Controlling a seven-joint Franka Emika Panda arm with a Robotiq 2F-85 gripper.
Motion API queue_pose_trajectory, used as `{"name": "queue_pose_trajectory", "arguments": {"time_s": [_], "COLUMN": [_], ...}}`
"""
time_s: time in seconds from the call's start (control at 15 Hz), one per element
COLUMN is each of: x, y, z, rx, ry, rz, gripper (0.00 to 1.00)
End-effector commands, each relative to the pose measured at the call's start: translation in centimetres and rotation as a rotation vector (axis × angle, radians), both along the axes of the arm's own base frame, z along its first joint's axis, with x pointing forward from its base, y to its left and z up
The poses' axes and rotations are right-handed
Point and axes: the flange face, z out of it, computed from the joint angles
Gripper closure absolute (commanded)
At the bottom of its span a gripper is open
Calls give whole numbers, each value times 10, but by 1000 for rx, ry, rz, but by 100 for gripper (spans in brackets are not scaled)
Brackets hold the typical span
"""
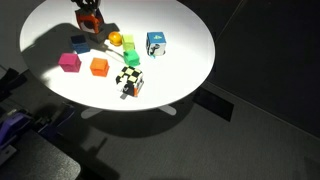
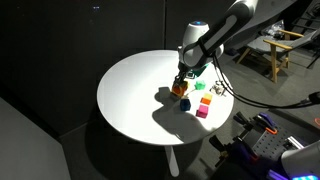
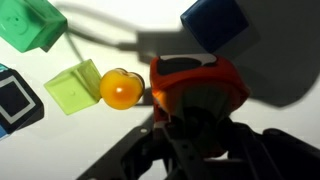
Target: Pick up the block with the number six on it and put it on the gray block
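Orange and gripped: the block with the number six (image 3: 195, 85) sits pinched between the tool's (image 1: 88, 20) closed-in jaws over the desk, well in from its edge, so the pick-up is in hand. Its figure faces away, unseen. Next comes the opening of the jaws, though the gray block is hard to make out.

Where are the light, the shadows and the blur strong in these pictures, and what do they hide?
In an exterior view the white table is bright against a dark floor, with a dark shadow beside the gripper; in an exterior view the shadow of the arm falls across the table; in the wrist view the orange block at the gripper is blurred, its face unreadable.
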Motion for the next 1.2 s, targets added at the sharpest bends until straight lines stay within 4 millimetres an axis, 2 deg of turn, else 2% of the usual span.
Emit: {"name": "queue_pose_trajectory", "arguments": {"time_s": [0.0,0.47,1.13], "x": [13,25,31], "y": [3,9,17], "z": [-2,-9,-24], "rx": [-2,17,46], "ry": [-3,-8,1], "rz": [-35,-65,-69], "gripper": [87,87,87]}}
